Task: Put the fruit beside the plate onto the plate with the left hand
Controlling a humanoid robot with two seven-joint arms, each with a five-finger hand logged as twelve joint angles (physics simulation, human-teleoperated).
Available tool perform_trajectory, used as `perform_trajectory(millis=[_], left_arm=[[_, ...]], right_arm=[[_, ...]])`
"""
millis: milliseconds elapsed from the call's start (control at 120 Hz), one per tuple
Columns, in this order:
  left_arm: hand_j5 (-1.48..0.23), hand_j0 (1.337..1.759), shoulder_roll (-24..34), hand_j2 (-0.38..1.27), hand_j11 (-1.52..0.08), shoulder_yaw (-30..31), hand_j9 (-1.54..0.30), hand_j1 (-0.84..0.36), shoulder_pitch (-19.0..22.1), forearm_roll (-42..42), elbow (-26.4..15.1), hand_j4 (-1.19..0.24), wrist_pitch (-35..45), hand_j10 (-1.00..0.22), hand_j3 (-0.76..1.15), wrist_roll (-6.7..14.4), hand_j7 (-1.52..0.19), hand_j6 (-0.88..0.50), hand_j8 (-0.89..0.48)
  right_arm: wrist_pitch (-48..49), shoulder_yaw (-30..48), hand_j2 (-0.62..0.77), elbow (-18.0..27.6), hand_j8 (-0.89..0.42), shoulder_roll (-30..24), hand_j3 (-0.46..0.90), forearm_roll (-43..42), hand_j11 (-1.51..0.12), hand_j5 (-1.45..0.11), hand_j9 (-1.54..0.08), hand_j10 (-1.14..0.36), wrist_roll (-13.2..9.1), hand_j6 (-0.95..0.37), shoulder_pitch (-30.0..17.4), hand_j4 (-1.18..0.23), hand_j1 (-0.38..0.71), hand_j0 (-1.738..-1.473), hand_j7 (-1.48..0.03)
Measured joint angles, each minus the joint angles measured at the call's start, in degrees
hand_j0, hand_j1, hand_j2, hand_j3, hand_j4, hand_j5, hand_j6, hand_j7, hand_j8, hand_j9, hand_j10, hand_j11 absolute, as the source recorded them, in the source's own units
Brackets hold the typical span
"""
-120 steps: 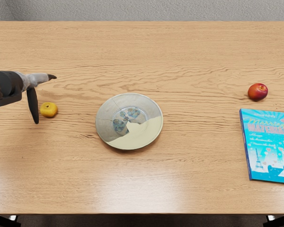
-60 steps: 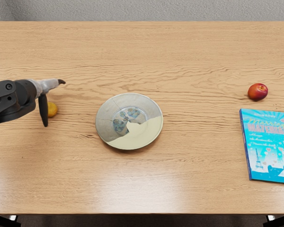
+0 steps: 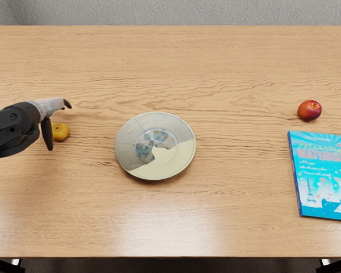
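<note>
The small yellow fruit [image 3: 60, 131] lies left of the round glazed plate [image 3: 179, 156], the left hand [image 3: 44, 111] just beside it, fingers spread and holding nothing. Well right of the plate sit a smooth red fruit [image 3: 310, 110] and a flat blue book [image 3: 321, 173] on the wood-grain table [image 3: 170, 62].

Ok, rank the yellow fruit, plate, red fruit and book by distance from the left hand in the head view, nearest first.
1. Yellow fruit, right beside the left hand, at far left.
2. Plate, in the middle.
3. Red fruit and book, both at far right, the fruit behind the book; too close to call.
</note>
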Motion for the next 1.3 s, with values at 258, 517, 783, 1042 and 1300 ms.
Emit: perform_trajectory(millis=[258,517,783,1042,1300], left_arm=[[-0.33,1.658,0.04,0.05,-0.33,0.12,-0.33,0.05,0.58,0.14,0.03,-0.26,0.61,-0.26,0.0,0.0,-0.33,-0.26,-0.26],[-0.37,1.658,-1.32,0.06,-0.37,0.1,-0.37,0.01,0.79,0.4,0.19,-0.29,1.14,-0.29,0.0,0.0,-0.37,-0.29,-0.29],[-0.42,1.658,-1.72,0.07,-0.42,0.12,-0.42,-0.04,1.19,0.5,1.45,-0.33,1.19,-0.33,0.0,0.0,-0.42,-0.33,-0.33],[-0.48,1.658,-1.88,0.08,-0.48,0.1,-0.48,-0.09,1.41,0.5,1.93,-0.37,1.19,-0.37,0.0,0.0,-0.48,-0.37,-0.37],[-0.53,1.658,-1.98,0.09,-0.53,0.1,-0.53,-0.14,1.23,0.44,1.97,-0.41,1.2,-0.41,0.0,0.0,-0.53,-0.41,-0.41]], right_arm=[[0.0,0.0,-0.01,-0.01,-0.03,0.0,0.0,0.0,-0.03,-0.03,-0.03,-0.03,0.0,-0.03,0.0,-0.03,-0.32,-1.658,-0.03],[0.0,0.0,-0.01,-0.01,-0.03,0.0,0.0,0.0,-0.04,-0.04,-0.04,-0.03,0.0,-0.03,0.0,-0.03,-0.32,-1.658,-0.04],[0.0,0.0,-0.01,-0.03,-0.03,0.0,0.0,0.0,-0.03,-0.03,-0.03,-0.03,-0.04,-0.03,0.0,-0.03,-0.32,-1.658,-0.03],[0.0,0.0,-0.01,-0.04,-0.03,0.0,0.0,0.0,-0.03,-0.03,-0.03,-0.03,-0.04,-0.03,0.0,-0.03,-0.32,-1.658,-0.03],[0.0,0.0,-0.01,-0.04,-0.03,0.0,0.0,0.0,-0.03,-0.03,-0.03,-0.03,-0.06,-0.03,0.0,-0.03,-0.32,-1.658,-0.03]])
